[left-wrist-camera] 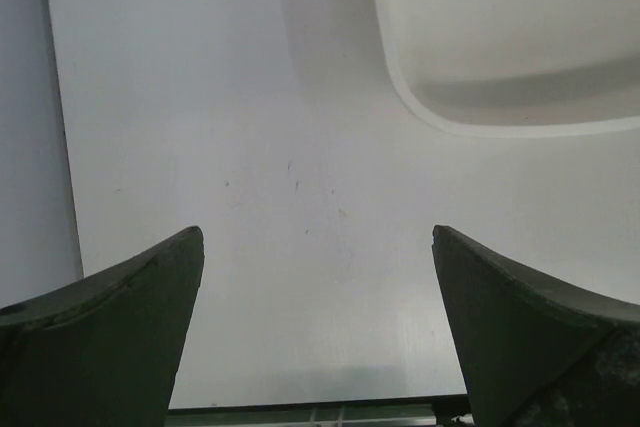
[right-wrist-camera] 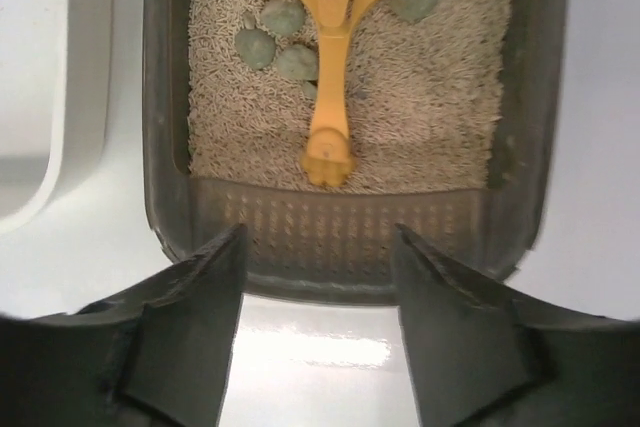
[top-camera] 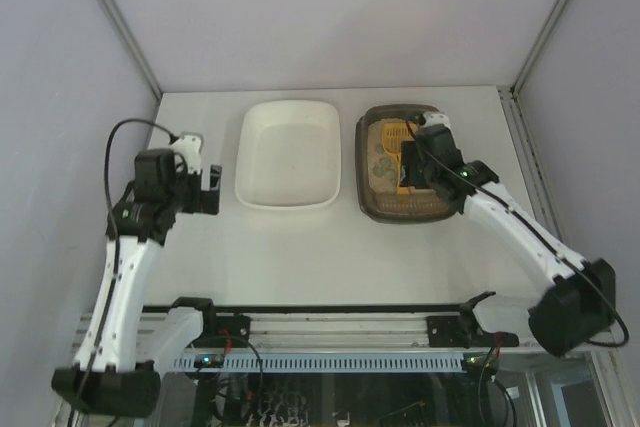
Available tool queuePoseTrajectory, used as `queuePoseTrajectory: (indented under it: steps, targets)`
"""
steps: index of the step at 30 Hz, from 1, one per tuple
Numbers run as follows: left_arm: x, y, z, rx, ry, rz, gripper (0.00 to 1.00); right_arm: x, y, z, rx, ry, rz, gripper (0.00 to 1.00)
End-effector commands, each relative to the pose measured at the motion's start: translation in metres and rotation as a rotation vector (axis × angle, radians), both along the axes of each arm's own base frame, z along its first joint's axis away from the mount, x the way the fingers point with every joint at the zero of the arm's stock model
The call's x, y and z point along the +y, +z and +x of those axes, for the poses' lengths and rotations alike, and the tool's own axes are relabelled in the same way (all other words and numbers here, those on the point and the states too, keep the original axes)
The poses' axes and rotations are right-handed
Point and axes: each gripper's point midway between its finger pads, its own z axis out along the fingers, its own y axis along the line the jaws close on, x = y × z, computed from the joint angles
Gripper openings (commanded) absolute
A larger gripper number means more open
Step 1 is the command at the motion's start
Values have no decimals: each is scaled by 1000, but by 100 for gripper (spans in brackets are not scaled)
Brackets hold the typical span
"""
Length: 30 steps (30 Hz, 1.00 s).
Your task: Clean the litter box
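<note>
White tub (top-camera: 288, 152) and litter box (top-camera: 390, 211) lay side by side on the surface (top-camera: 300, 257); right hand (top-camera: 408, 162) hung over the litter box, left hand (top-camera: 210, 190) beside the tub.

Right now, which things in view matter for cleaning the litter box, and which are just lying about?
Job: litter box; yellow slotted scoop, lying in the litter; grey-green clumps beside it; white tub, looks empty, probably for the waste.
Just there: table; slotted rail along its near edge.

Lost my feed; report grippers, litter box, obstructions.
Left gripper open, empty, beside white tub. Right gripper open over litter box rim. Yellow scoop inside among green clumps; nothing blocking.
</note>
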Motion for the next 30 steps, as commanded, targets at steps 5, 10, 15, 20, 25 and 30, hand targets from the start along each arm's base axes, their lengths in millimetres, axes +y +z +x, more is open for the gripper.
queuePoseTrajectory:
  steps: [5,10,15,20,25,30]
  targets:
    - [-48,78,104,-143,-164,-45,100,26,-23,70,45,26,2,61]
    - [-84,81,143,-91,-225,-210,100,35,-50,90,91,15,31,65]
    - [-118,87,157,-72,-331,-283,100,39,-74,105,119,-6,11,57]
    - [-137,83,160,-65,-380,-310,100,37,-92,113,145,-19,-26,56]
    - [-138,77,161,-57,-364,-304,100,35,-103,114,175,-37,-56,55]
    - [-133,78,160,-81,-358,-276,100,32,-108,117,173,-43,-75,54]
